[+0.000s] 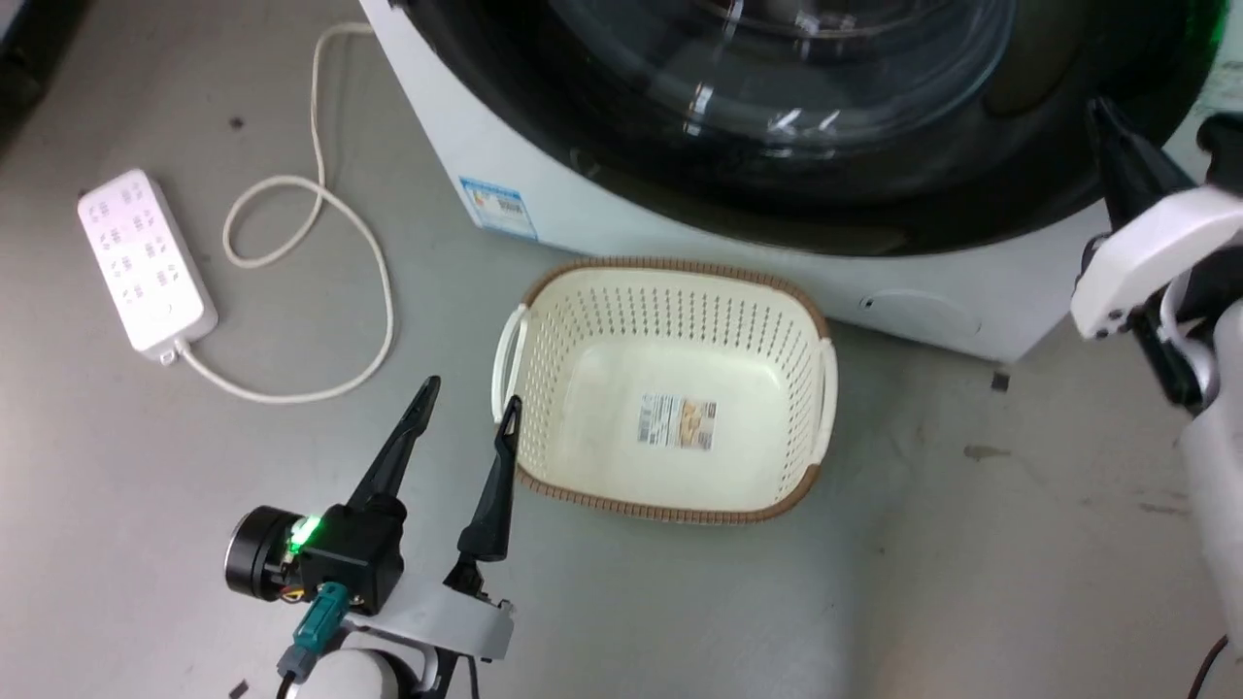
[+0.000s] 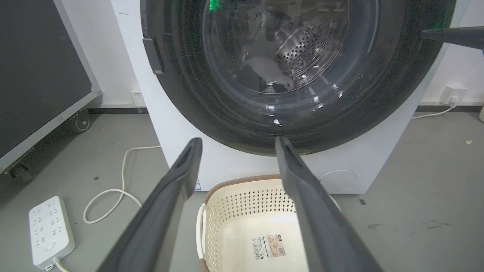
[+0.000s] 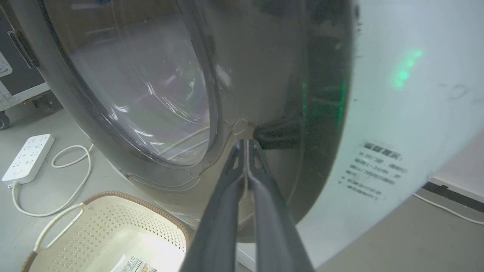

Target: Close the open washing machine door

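Two claws, left claw (image 1: 471, 393) spread wide beside cream perforated basket (image 1: 680, 267), right claw (image 3: 245, 142) pinched shut at glossy black-rimmed round glass washing machine door (image 2: 291, 56), door against white front-loading washing machine (image 1: 680, 223).

Soft, even indoor light leaves only faint shadows on the grey floor (image 1: 146, 466). White glints streak the glass of the washing machine door (image 1: 777, 107), and a green glow tints the white panel of the washing machine (image 3: 404, 71). The right wrist view is hazy and smeared, and both wrist views bow at the edges.
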You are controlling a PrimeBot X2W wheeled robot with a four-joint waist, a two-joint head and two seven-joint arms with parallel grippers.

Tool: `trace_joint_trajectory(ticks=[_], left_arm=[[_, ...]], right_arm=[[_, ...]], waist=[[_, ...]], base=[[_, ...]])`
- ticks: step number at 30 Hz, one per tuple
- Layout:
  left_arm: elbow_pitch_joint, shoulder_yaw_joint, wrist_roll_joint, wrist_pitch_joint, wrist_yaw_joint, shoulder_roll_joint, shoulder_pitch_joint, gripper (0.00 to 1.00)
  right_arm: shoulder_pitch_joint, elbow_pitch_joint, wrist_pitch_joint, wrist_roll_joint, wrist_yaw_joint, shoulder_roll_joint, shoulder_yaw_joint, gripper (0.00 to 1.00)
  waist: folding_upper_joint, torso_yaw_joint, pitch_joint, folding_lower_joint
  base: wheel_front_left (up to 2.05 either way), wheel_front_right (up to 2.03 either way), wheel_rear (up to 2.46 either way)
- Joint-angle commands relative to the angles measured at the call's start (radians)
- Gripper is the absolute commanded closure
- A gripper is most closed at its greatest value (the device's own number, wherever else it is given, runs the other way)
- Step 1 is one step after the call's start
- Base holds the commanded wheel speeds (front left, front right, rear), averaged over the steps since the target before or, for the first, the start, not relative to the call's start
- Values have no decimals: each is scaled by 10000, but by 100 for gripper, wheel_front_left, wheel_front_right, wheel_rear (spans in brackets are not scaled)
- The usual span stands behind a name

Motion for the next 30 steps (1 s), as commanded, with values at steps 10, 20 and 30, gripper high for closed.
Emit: trace_joint_trajectory(ticks=[10,20,30], left_arm=[[189,356,132,-43,41,-34,824,0],[337,408,334,-43,86,97,1607,0],[500,403,288,-43,60,164,1806,0]], right_arm=[[2780,-823,-1542,-83,-15,410,461,0],[6385,-3989,-1768,-1559,-15,1926,-700,0],[8461,-5469,-1783,-1404,-15,2371,-1329,0]], waist=[[-1,-498,-2162,0],[-1,-1081,-3331,0],[-1,-1380,-3476,0]], base=[[0,0,0],[0,0,0],[0,0,0]])
